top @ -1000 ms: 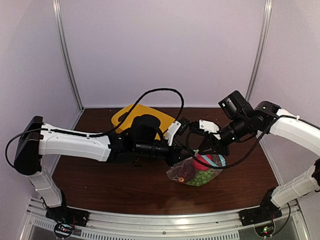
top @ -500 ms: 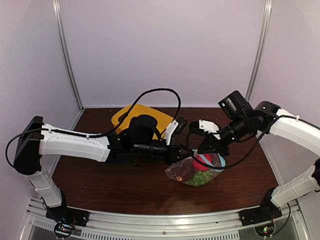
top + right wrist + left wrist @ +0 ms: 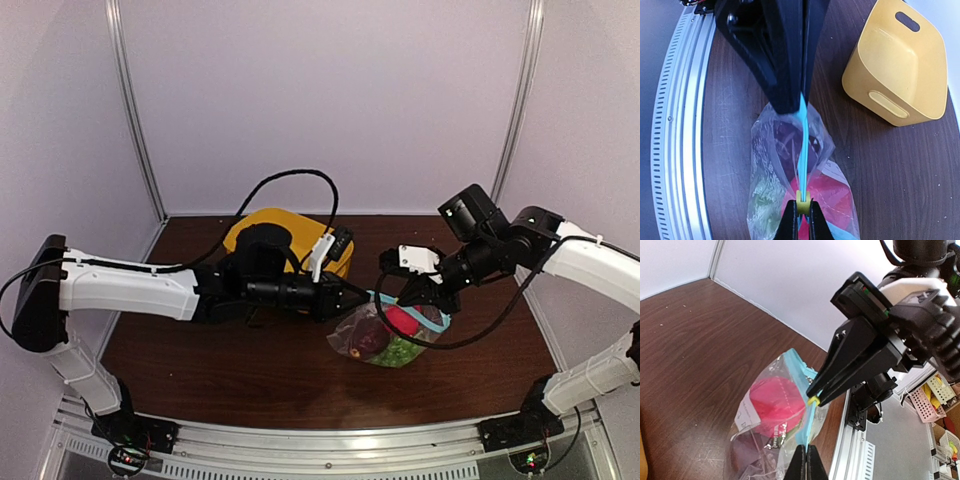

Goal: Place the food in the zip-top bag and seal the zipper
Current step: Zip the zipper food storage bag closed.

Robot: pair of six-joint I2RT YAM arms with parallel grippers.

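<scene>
- The left tool point(image 3: 805, 456) is clenched on the thin blue zipper point(image 3: 809, 427) of the bag point(image 3: 372, 345), near one end of the strip.
- The right tool point(image 3: 801, 212) is clenched on the same zipper further along, with a small yellow piece point(image 3: 802, 196) between its tips.
- The zipper is stretched straight between the two tools. The bag hangs under it, and its bottom seems to rest on the tabletop point(image 3: 200, 370), apart from the yellow basket point(image 3: 900, 65).
- All the food is inside the bag: the pink fruit point(image 3: 776, 407), the dark fruit point(image 3: 790, 145) and the green grapes point(image 3: 762, 200).
- I cannot tell how much of the zipper is already closed.
- Risk: the pink fruit bulges just under the strip, so it may keep the two sides apart and leave a gap.
- Risk: if one tool pulls too hard, the thin strip may slip out of the other tool, and the bag may then drop or tilt.
- Risk: the tools are very near, so they may bump each other.
</scene>
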